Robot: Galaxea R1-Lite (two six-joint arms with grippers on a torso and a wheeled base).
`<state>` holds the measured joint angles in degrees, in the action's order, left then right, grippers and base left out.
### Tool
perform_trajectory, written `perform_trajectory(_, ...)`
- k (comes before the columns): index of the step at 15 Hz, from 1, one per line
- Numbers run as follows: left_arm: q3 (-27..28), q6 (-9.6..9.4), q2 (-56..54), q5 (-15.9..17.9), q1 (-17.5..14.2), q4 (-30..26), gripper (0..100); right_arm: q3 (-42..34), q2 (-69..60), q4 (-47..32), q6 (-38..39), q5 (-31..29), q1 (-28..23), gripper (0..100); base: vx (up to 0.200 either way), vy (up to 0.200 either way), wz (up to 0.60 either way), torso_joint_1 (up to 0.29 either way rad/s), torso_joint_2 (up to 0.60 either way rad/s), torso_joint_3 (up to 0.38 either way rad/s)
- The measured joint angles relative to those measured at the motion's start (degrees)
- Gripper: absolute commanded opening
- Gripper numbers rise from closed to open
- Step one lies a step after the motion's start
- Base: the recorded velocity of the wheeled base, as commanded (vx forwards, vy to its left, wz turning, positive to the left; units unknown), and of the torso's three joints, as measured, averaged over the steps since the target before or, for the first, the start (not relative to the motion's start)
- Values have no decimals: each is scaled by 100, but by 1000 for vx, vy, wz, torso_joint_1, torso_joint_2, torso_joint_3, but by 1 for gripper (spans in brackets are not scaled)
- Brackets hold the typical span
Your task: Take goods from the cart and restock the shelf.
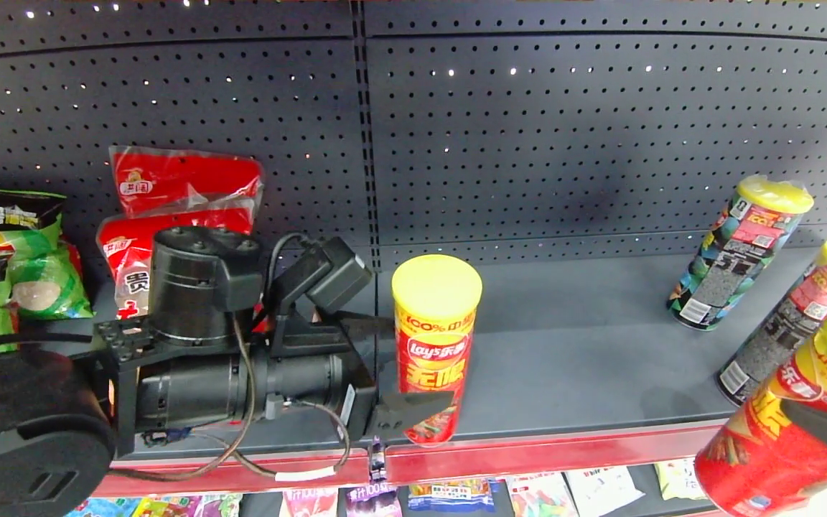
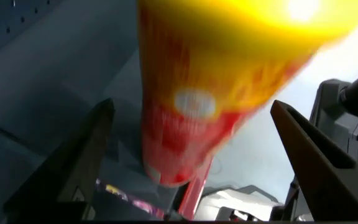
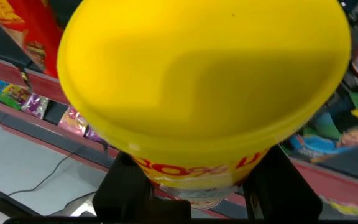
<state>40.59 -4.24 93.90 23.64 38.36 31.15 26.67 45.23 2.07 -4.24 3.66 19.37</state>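
Observation:
A red chips can with a yellow lid (image 1: 433, 345) stands upright near the front edge of the grey shelf (image 1: 586, 345). My left gripper (image 1: 421, 362) is open, one finger on each side of this can (image 2: 191, 99) and both clear of it. The left gripper's fingers (image 2: 73, 168) stand far apart. At the lower right, in front of the shelf edge, my right gripper (image 1: 812, 424) is shut on a second red can with a yellow lid (image 1: 765, 445). That can's lid (image 3: 204, 81) looms close to the right wrist camera, above the right gripper (image 3: 204, 190).
Two dark patterned cans with yellow lids (image 1: 740, 251) (image 1: 790, 327) stand at the shelf's right end. Red bags (image 1: 176, 194) and green chip bags (image 1: 4, 266) stand at the left. The shelf has a red front lip (image 1: 564, 451); packets (image 1: 456, 495) lie below. Open shelf lies between the cans.

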Motion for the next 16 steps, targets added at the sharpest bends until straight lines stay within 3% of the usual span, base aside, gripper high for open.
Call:
perform_trajectory(4,-639,22,-556,-7,-361,7,100,651,879,167,1,294,276,0,0,0,0,0,0,0)
perform_trajectory(7,-1163,44,-1014,-7,-538,-2,100,1133,1897,1024,4,482,447,0,0,0,0,0,0,0)
perform_trajectory(9,-1469,224,-1334,-21,-610,-2,100,1527,2612,1349,20,558,653,0,0,0,0,0,0,0)
perform_trajectory(11,-1565,367,-1582,-141,-678,-4,100,2010,3237,1453,39,679,827,0,0,0,0,0,0,0)
perform_trajectory(16,-1727,382,-1913,-222,-774,-30,100,3220,4670,1776,41,914,1051,0,0,0,0,0,0,0)
